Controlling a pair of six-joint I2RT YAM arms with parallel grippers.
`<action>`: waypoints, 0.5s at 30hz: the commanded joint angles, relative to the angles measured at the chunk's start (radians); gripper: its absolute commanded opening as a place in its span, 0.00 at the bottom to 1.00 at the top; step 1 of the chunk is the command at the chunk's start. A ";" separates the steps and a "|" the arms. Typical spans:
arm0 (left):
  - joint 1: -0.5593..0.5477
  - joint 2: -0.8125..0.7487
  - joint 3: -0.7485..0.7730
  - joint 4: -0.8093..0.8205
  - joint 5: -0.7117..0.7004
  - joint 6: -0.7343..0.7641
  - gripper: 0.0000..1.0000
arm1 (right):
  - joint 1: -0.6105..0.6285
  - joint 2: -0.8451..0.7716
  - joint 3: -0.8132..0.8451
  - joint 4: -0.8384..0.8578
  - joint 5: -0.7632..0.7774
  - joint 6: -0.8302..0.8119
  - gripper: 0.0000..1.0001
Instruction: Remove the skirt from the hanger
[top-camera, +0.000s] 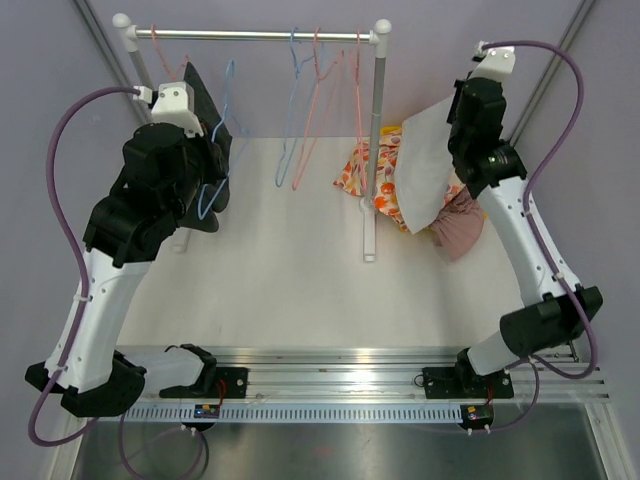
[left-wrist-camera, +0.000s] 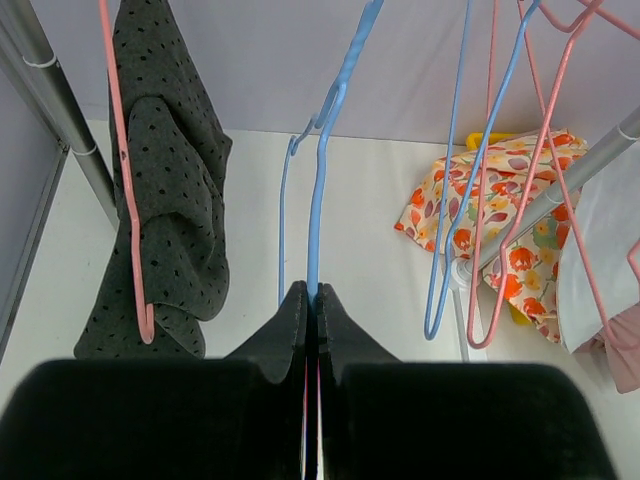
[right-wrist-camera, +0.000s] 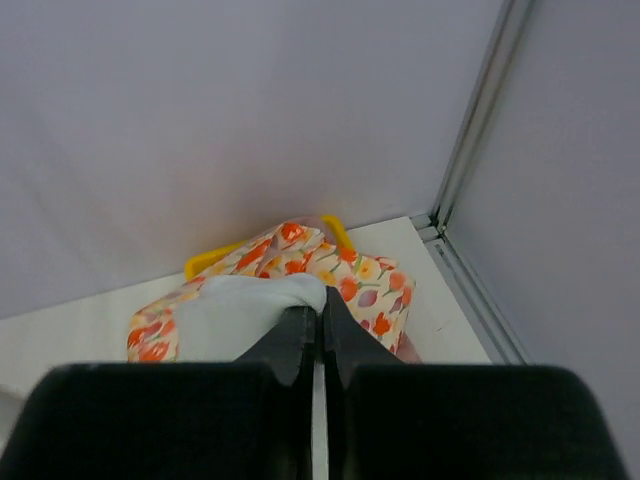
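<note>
A bare blue hanger is in front of my left gripper, which is shut on its lower wire. In the top view that hanger is off the rail, below its left part, with the left gripper beside it. My right gripper is shut on the edge of a pale white skirt. From above, the skirt hangs off the right gripper, to the right of the rack and clear of every hanger. It drapes over the clothes pile.
The rail carries a dark dotted garment on a pink hanger at the left and several bare blue and pink hangers in the middle. A rack post stands beside a floral garment, a pink one and a yellow basket.
</note>
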 joint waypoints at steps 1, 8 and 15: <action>0.000 0.024 0.045 0.083 0.010 0.023 0.00 | -0.080 0.099 0.145 0.048 -0.069 0.067 0.00; 0.009 0.120 0.114 0.117 -0.010 0.046 0.00 | -0.083 0.153 -0.116 -0.052 -0.301 0.276 0.99; 0.016 0.217 0.278 0.142 0.007 0.041 0.00 | -0.049 -0.094 -0.682 0.158 -0.413 0.409 1.00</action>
